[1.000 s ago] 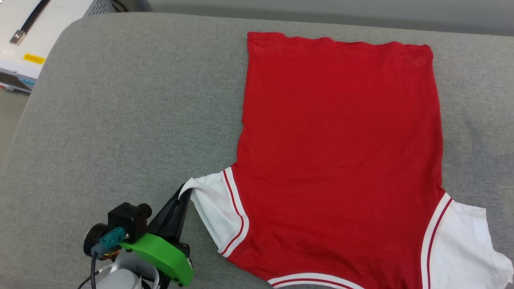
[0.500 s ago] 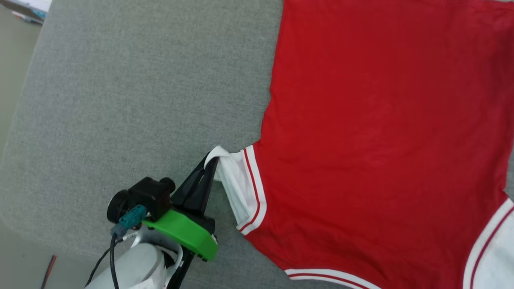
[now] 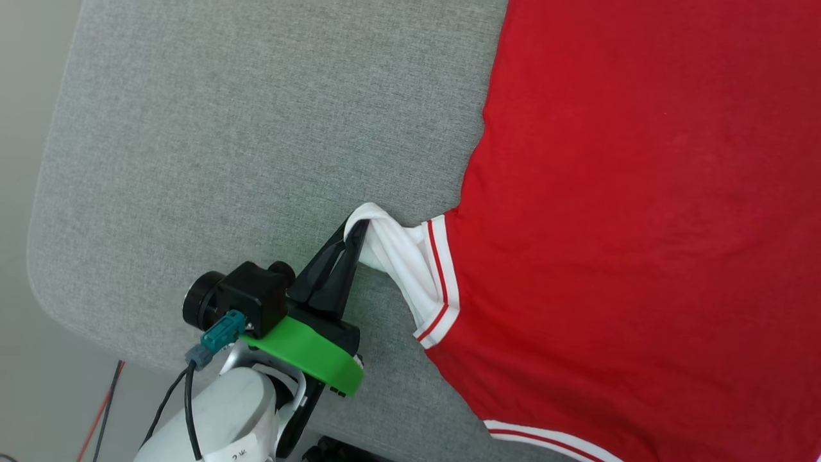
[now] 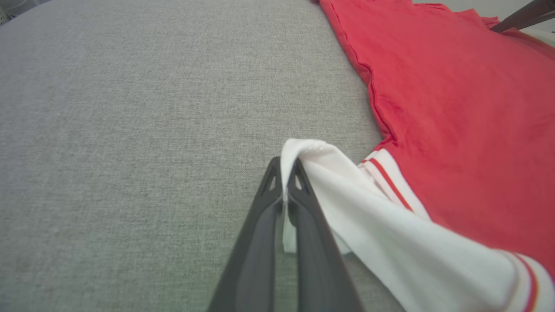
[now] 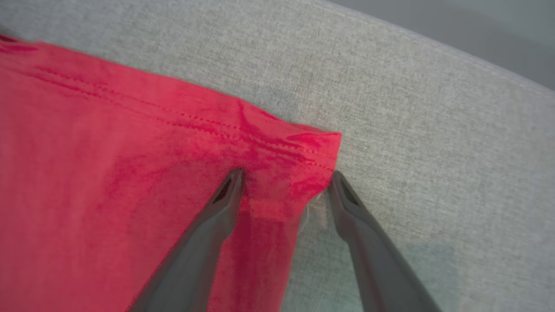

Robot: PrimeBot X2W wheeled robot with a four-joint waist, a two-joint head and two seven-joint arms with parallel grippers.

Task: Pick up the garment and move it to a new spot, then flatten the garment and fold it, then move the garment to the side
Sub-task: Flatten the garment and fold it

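The garment (image 3: 641,224) lies spread flat, plain red side up, on the grey cushion (image 3: 224,128). Its white sleeve (image 3: 401,256) with red-striped trim is bunched and lifted at its tip. My left gripper (image 3: 356,228) is shut on that sleeve tip; in the left wrist view the white sleeve (image 4: 368,216) drapes over the closed left gripper (image 4: 286,173). In the right wrist view my right gripper (image 5: 286,177) stands open astride a hem corner of the garment (image 5: 130,173), one finger (image 5: 225,195) on the red cloth, the other finger (image 5: 347,203) on the grey cushion (image 5: 433,151) beside it.
The cushion's rounded left edge (image 3: 45,224) drops to a pale floor (image 3: 25,385), where red and black cables (image 3: 106,404) lie. Bare grey cushion stretches left of the garment. A dark finger (image 4: 524,15) shows at the far red corner in the left wrist view.
The head camera has swung, shifting the whole picture right and up. My left gripper keeps its hold on the sleeve tip, which now looks more bunched.
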